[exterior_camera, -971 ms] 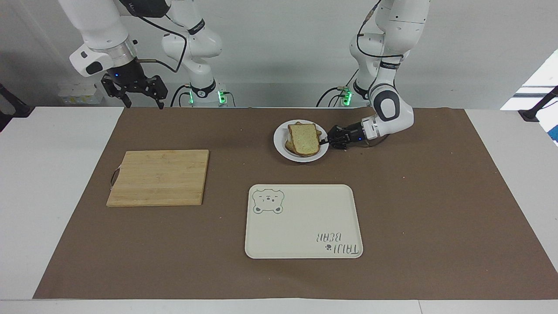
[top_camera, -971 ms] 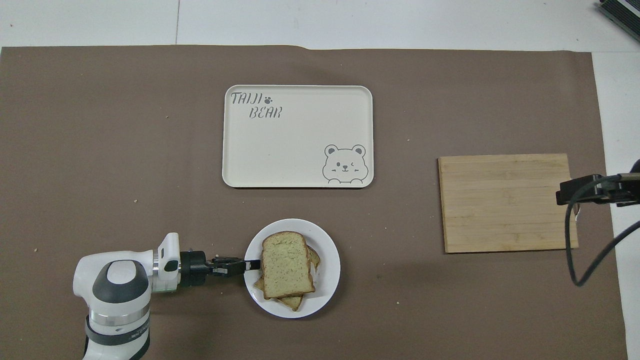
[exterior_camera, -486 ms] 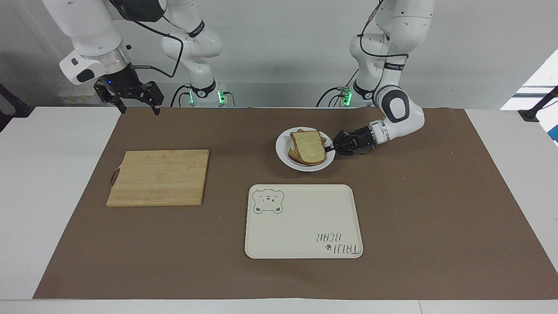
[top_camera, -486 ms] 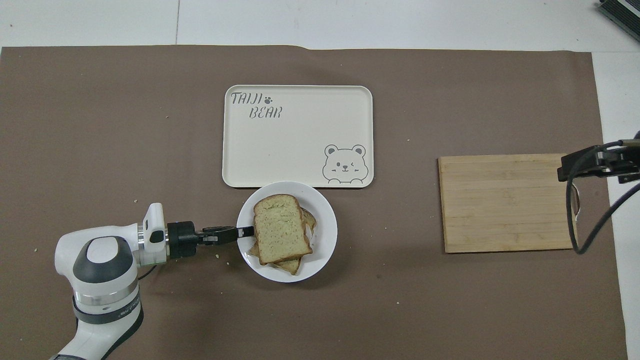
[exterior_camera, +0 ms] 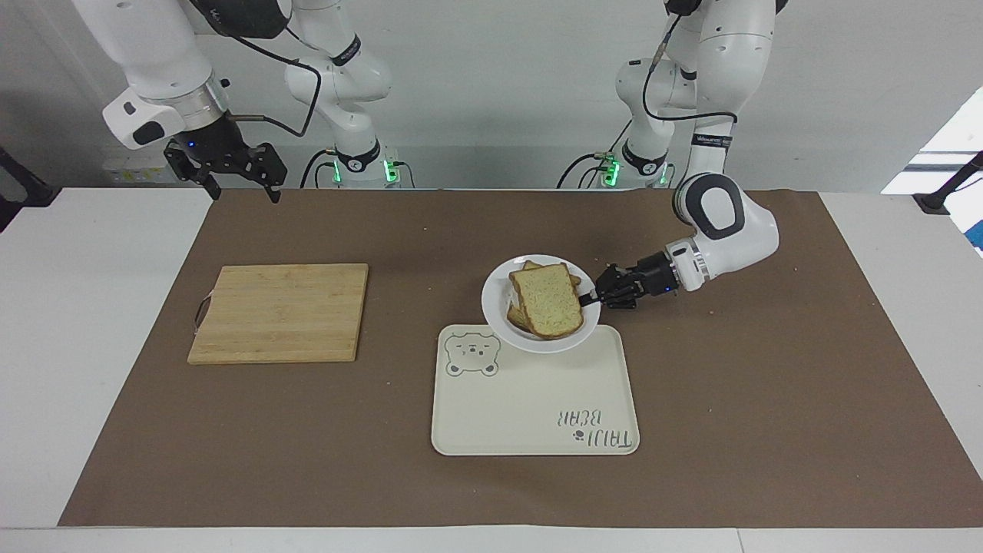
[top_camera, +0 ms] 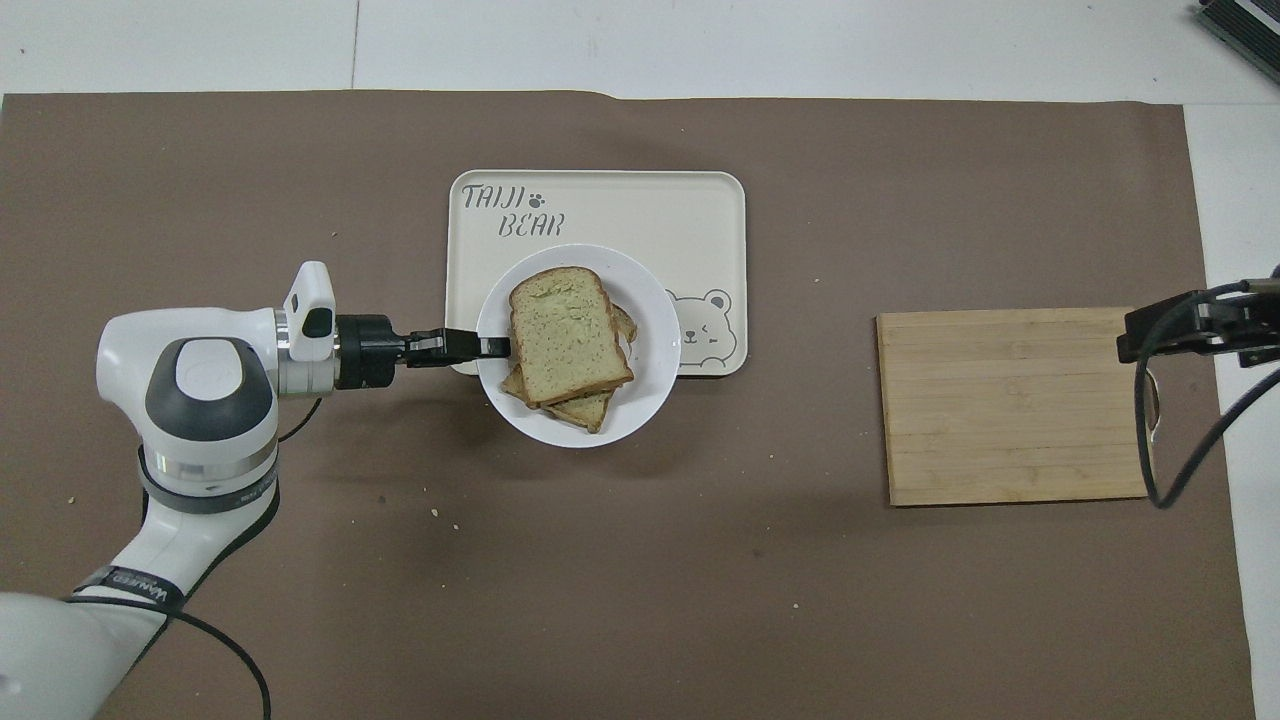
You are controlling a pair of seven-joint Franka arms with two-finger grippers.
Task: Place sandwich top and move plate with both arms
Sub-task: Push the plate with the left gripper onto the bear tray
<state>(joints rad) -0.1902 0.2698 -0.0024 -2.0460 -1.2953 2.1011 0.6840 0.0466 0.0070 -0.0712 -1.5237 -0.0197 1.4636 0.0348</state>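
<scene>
Left hand [exterior_camera: 595, 296] [top_camera: 480, 347]: fingers pinched tight on the rim of the plate [exterior_camera: 495, 307] [top_camera: 655, 400], gripping it at the edge toward the left arm's end of the bench. The hand lies level, wrist pointing sideways, and holds the plate in the air.

Just past the fingertips, on the plate: the sandwich top [exterior_camera: 546, 300] [top_camera: 568, 332], a plain slice lying flat as the uppermost layer of a small stack. Edges of the lower bread [exterior_camera: 516, 313] [top_camera: 580, 412] stick out under it, skewed a little.

Under the plate: the tray [exterior_camera: 530, 407] [top_camera: 610, 205]. The plate is over the tray's edge nearer the robots, partly over the brown mat [exterior_camera: 768, 384] [top_camera: 250, 200]. From the facing view it hides the tray's rim next to the bear drawing [exterior_camera: 472, 355] [top_camera: 705, 328]. It does not touch the tray.

Right hand [exterior_camera: 239, 183]: fingers spread wide, holding nothing, raised over the board's handle end at the right arm's end of the bench, well apart from the plate. This arm waits. In the overhead view only part of it shows at the frame edge.

Near the right hand, on the mat: a board [exterior_camera: 280, 312] [top_camera: 1010, 405], bare.
</scene>
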